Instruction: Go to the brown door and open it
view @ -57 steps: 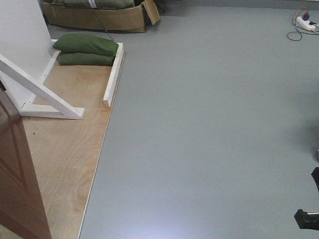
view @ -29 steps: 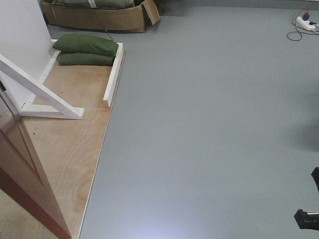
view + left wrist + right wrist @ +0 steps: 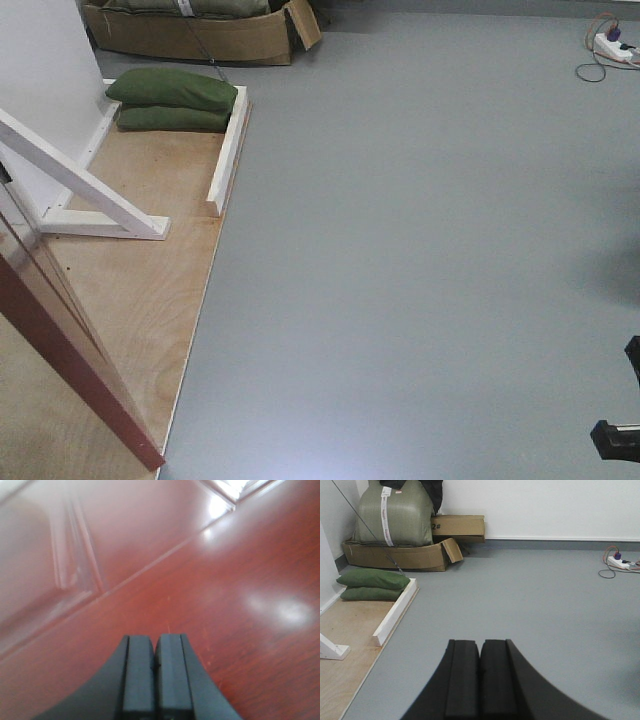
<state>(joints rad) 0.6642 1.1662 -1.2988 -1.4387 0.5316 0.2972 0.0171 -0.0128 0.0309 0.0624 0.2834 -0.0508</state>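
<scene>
At the far left of the front view, the brown door was seen swung out over the plywood sheet. Its glossy red-brown edge ran down to the bottom of the frame, and its lower corner lay near the sheet's right edge. Behind it, the white wall panel was propped by a white diagonal brace. Further back, two green sandbags were stacked against a white batten, and a cardboard box was set beyond them (one flap hanging open at its right end). The grey floor was spread across the middle and right, with a power strip and its looped cable up in the top right corner. A black piece of hardware was caught at the bottom right edge; what it was could not be told.

From the left wrist, the left gripper was shown with its pads pressed together and nothing between them. It was pointed at the door's polished panel, which filled the whole view; whether contact was made could not be told. From the right wrist, the right gripper was likewise closed on nothing and held above the grey floor, well apart from the door. A taped olive sack was seen standing in the cardboard box by the far wall.
</scene>
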